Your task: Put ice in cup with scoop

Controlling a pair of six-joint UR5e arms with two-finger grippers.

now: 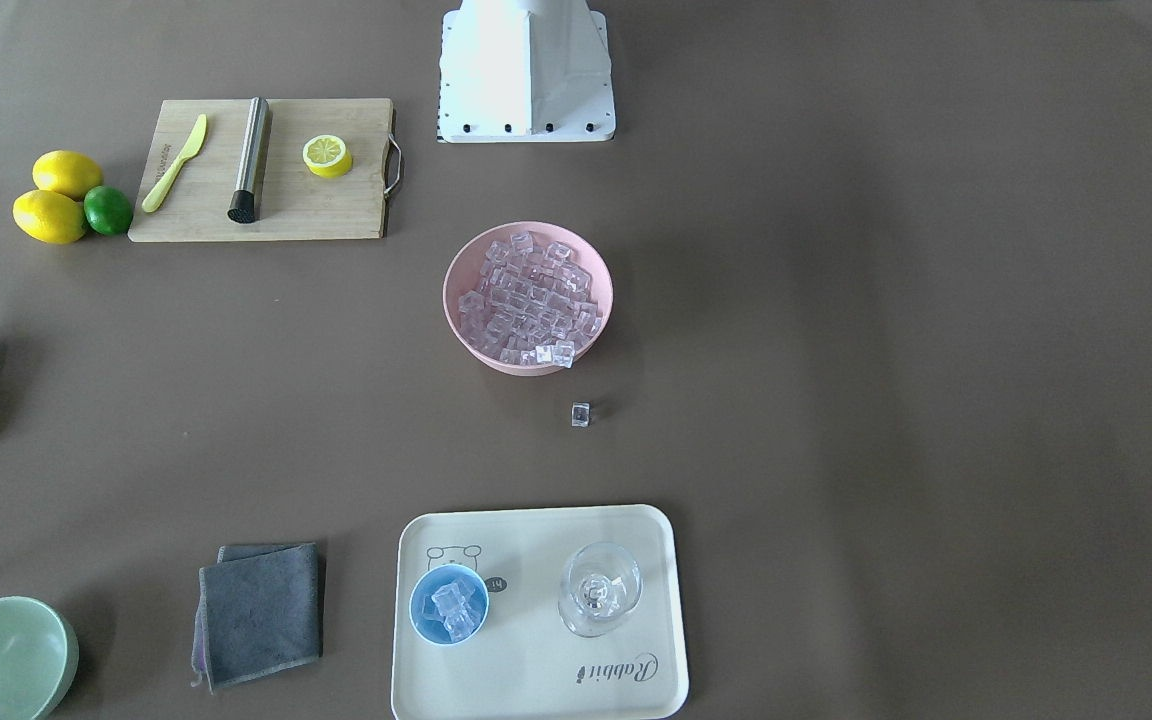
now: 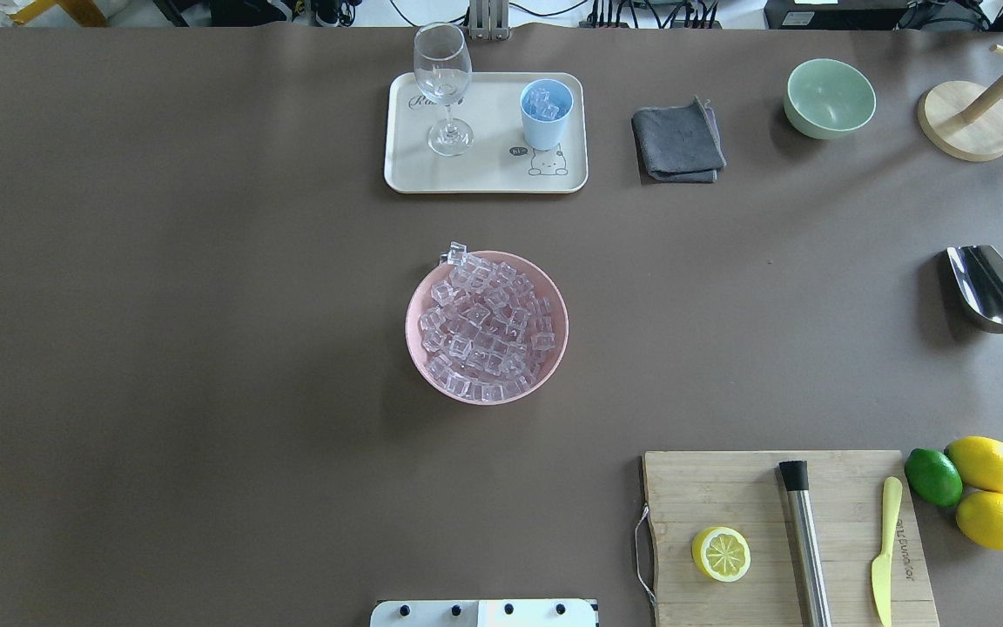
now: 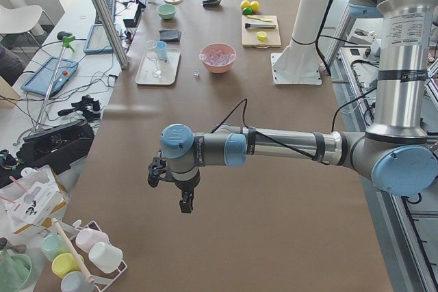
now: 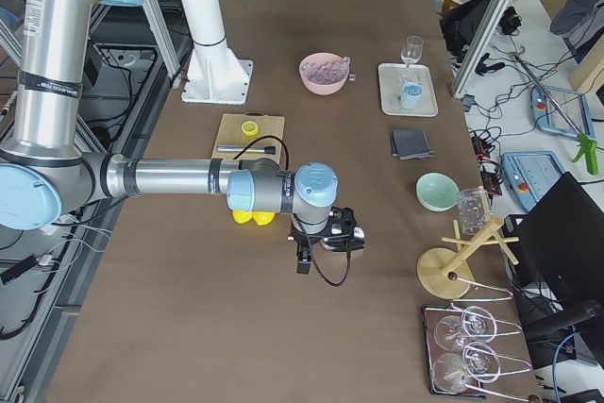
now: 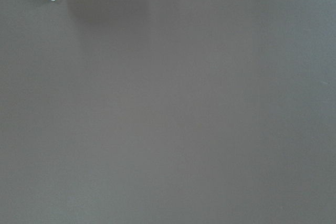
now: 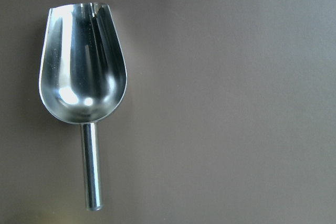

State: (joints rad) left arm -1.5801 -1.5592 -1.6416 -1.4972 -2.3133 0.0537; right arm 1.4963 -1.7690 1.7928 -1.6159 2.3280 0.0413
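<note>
1. The pink bowl (image 2: 411,335) stands in the middle of the table (image 2: 205,348) and is heaped with ice (image 2: 484,331). One cube sits on its far rim.
2. The cup (image 2: 545,135) stands upright on the cream tray (image 2: 484,174) and holds a few cubes. A clear stemmed glass (image 2: 442,87) stands beside it on the same tray.
3. One single cube (image 1: 580,414) lies on the bare table between the bowl and the tray.
4. The scoop (image 2: 993,292) lies flat on the table far at my robot's right, well apart from the bowl, with its handle toward the robot. I see no ice in its trough. The right wrist camera looks straight down on it.
5. A green bowl (image 2: 829,97) and a folded grey cloth (image 2: 678,141) lie to the right of the tray.
6. The cutting board (image 2: 728,496) carries a lemon half (image 2: 721,554), a steel cylinder (image 2: 804,540) and a yellow knife (image 2: 885,549). Two lemons and a lime lie just beside it.
7. The left fingers (image 3: 185,203) hang over bare table at the far left end. I cannot tell if they are open or closed.
8. The right fingers (image 4: 302,261) hang at the right end. Here also I cannot tell their state.
</note>
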